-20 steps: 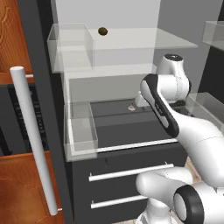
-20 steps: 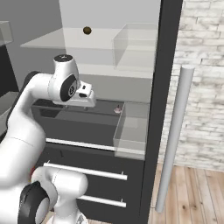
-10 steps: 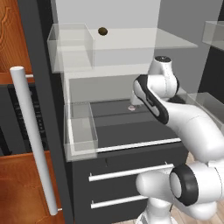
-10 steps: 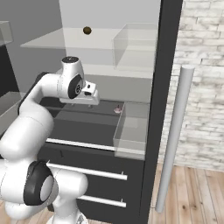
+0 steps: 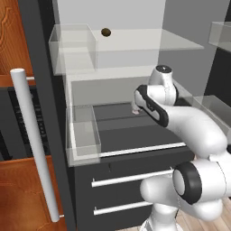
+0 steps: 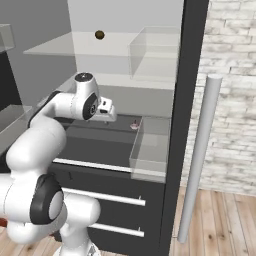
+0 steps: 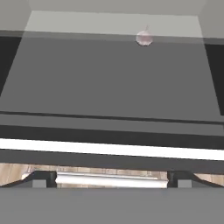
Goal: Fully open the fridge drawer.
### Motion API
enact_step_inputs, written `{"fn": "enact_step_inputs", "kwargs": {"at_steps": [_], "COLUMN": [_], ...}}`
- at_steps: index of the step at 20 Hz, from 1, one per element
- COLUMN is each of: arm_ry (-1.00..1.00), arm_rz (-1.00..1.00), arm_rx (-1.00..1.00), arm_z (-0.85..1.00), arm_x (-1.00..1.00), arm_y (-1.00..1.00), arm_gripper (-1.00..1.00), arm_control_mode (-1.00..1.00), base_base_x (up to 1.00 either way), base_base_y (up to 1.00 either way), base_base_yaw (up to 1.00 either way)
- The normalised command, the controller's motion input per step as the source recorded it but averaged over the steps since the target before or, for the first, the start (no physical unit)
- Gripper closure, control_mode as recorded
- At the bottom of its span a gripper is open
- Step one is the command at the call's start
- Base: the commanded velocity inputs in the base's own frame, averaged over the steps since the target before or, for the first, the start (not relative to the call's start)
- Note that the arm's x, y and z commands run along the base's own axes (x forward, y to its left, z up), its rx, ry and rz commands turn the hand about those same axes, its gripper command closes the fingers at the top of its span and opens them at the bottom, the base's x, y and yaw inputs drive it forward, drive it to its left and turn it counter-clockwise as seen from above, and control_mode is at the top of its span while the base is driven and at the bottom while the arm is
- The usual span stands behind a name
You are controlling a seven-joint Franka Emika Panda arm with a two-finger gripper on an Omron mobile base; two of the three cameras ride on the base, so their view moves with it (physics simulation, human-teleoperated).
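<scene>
The fridge drawer (image 5: 118, 135) is a wide, dark grey tray with a thin white strip along its front edge, and it spans the open fridge (image 6: 95, 146). In the hand view the drawer (image 7: 109, 83) lies below and ahead, its white strip crossing the lower part of the picture. My gripper (image 6: 110, 116) hovers above and just in front of the tray's front edge, touching nothing. It is open (image 7: 111, 180), with its dark fingertips (image 7: 38, 179) far apart and nothing between them.
A small pinkish round thing (image 7: 144, 38) rests at the tray's back. Clear bins (image 5: 83, 135) (image 6: 150, 147) stand at the tray's sides. A brown ball (image 5: 106, 32) lies on the upper glass shelf. Dark fronts with white bar handles (image 5: 131, 178) are below. Door handles (image 5: 34, 144) (image 6: 197, 155) flank the opening.
My arm has swung a little further toward the fridge and the hand has shifted slightly sideways near the tray's front edge. The drawer itself has not moved.
</scene>
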Motion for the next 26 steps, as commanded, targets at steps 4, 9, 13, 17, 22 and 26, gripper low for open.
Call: {"fn": "enact_step_inputs", "kwargs": {"at_steps": [4,9,13,17,22,26], "arm_ry": [-0.1,-0.02,0.0,0.0,0.0,0.0], "arm_rz": [-0.05,-0.04,-0.03,-0.03,-0.03,-0.03], "arm_rx": [0.0,0.0,0.0,0.0,0.0,0.0], "arm_z": [-0.25,-0.15,-0.15,-0.15,-0.22,-0.21], "arm_x": [0.45,0.39,0.28,0.3,0.28,0.23], "arm_y": [0.03,0.0,0.0,0.0,0.0,0.0], "arm_gripper": [-1.0,-1.0,-1.0,-1.0,-1.0,-1.0], "arm_control_mode": [-1.0,-1.0,-1.0,-1.0,-1.0,-1.0], "base_base_x": [0.0,0.0,0.0,0.0,0.0,0.0], "base_base_y": [0.0,0.0,0.0,0.0,0.0,0.0], "base_base_yaw": [0.0,0.0,0.0,0.0,0.0,0.0]}}
